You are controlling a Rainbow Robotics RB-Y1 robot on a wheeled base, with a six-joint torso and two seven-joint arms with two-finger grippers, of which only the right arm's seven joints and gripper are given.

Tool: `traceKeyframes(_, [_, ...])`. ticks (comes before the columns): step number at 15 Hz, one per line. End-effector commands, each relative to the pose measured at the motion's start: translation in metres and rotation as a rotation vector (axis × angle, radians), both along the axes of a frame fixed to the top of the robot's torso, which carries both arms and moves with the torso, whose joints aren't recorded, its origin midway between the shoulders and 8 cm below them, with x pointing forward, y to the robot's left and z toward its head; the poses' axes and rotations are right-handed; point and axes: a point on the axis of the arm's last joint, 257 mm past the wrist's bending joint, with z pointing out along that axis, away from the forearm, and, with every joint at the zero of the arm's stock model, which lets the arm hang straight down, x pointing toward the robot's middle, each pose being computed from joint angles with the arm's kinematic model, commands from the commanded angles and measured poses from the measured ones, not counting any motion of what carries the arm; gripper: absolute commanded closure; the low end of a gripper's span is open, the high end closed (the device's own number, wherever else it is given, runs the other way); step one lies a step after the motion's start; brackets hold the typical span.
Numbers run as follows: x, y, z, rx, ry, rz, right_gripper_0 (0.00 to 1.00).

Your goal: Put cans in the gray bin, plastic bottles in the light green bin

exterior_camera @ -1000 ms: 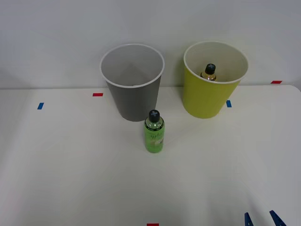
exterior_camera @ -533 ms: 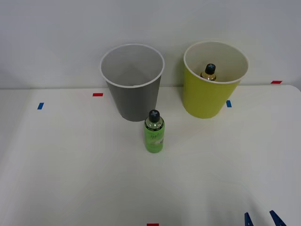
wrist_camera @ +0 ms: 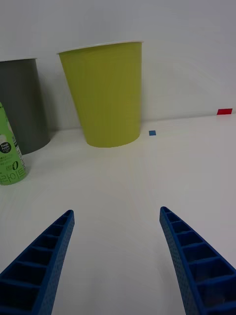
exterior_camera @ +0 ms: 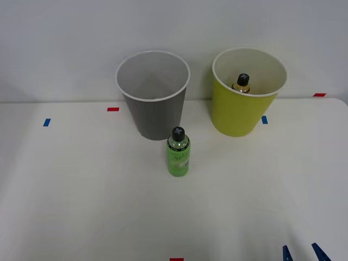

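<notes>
Standing upright on the white worktop (exterior_camera: pixel 81 206), green bottle (exterior_camera: pixel 178 151) with black screw cap and printed label, just in front of the gray bin (exterior_camera: pixel 154 92) at the far centre. To the right of that bin and apart from it, light green bin (exterior_camera: pixel 247 92), white-rimmed, holding a black-capped bottle with gold neck (exterior_camera: pixel 241 83) against its cream inside. No can seen in the gray bin's pale interior. At the near right edge, right gripper (exterior_camera: pixel 302 253) poised low over the worktop, jaws spread wide and holding nothing, well apart from both bins and the green bottle; blue ribbed fingers (wrist_camera: pixel 42 256) pointing toward the light green bin. Small red and blue tape marks (exterior_camera: pixel 113 109) dotted along the worktop.
</notes>
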Motion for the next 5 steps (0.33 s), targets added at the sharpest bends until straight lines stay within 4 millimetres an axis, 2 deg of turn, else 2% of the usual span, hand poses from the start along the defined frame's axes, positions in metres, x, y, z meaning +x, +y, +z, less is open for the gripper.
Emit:
traceKeyframes(1, [0.0000,0.0000,0.0000,0.000,0.000,0.000,0.41])
traceKeyframes(5, [0.0000,0.0000,0.0000,0.000,0.000,0.000,0.42])
